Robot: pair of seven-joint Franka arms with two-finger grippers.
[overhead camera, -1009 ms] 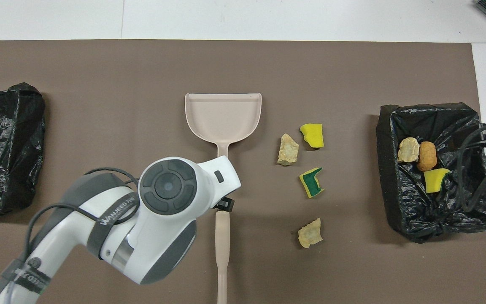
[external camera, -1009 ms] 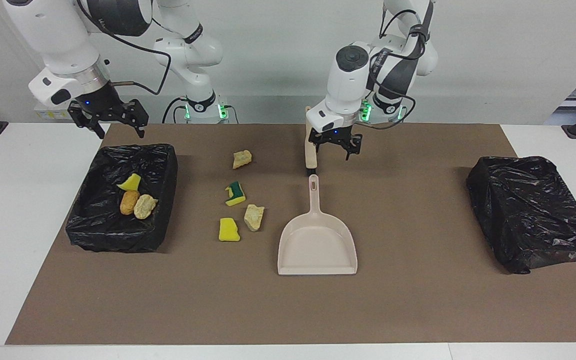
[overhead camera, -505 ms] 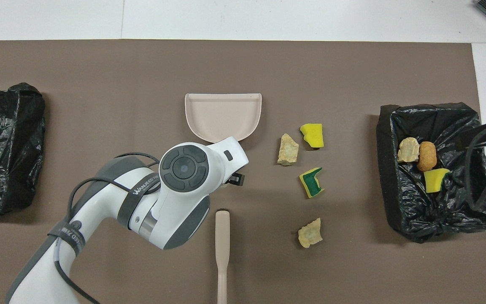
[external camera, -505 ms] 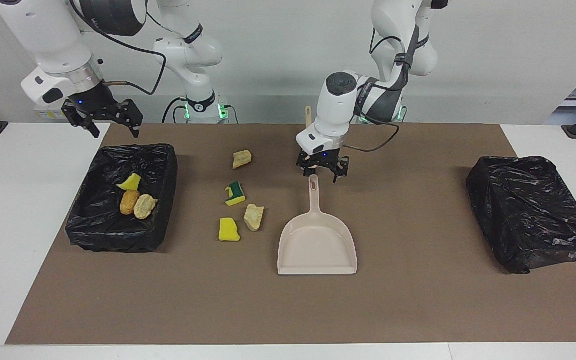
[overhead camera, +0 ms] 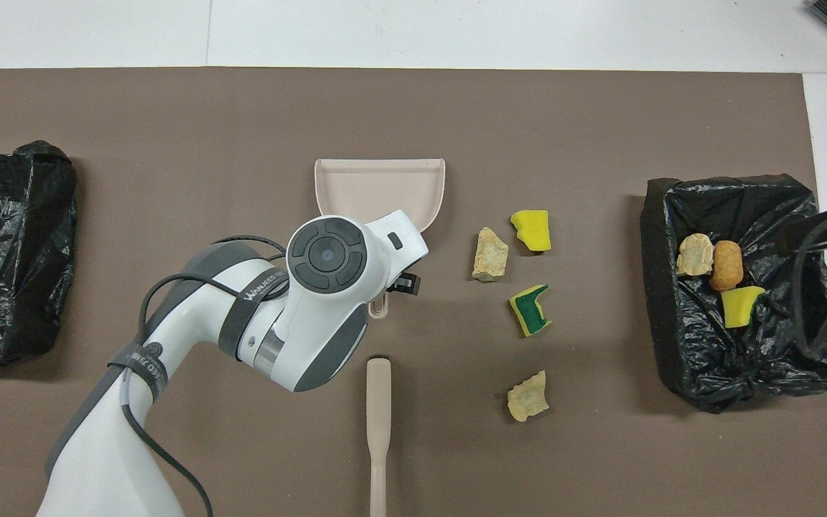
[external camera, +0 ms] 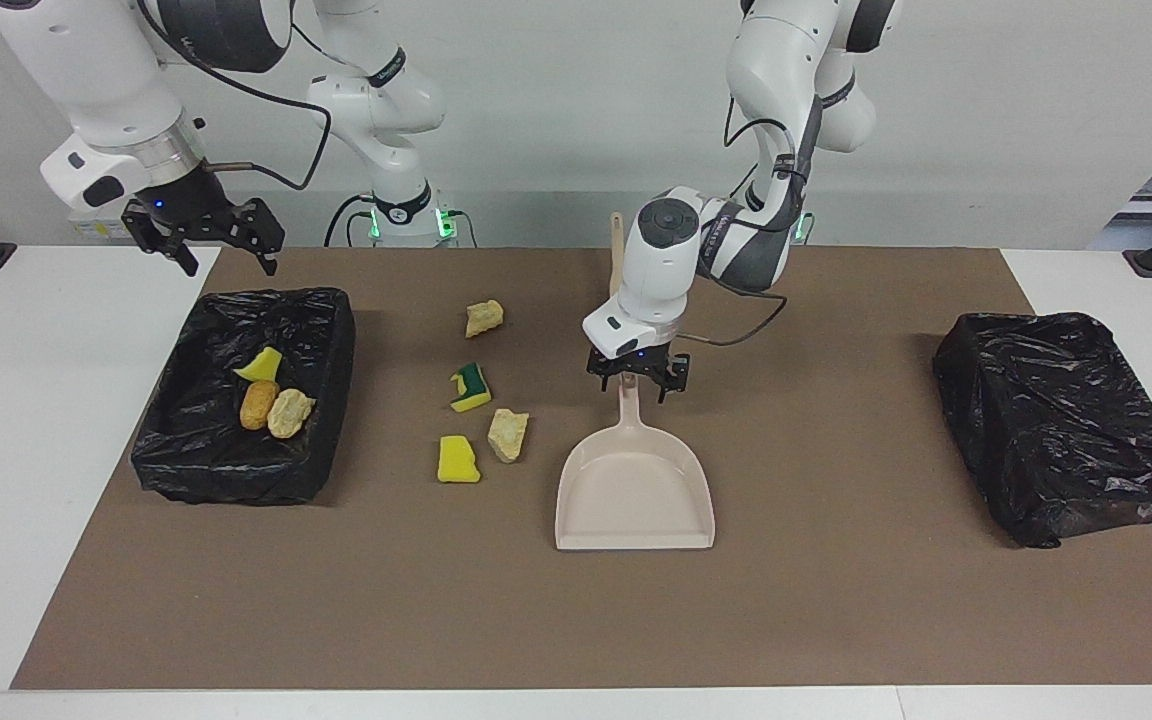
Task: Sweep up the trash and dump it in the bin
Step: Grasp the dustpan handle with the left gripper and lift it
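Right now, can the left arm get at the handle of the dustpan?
Probably yes. The left gripper hangs directly over the handle of the dustpan, fingers open on either side of it. Nothing lies between them; the trash pieces sit apart, toward the right arm's end.

I work at a white table covered by a brown mat, with a plain pale wall rising at my back.
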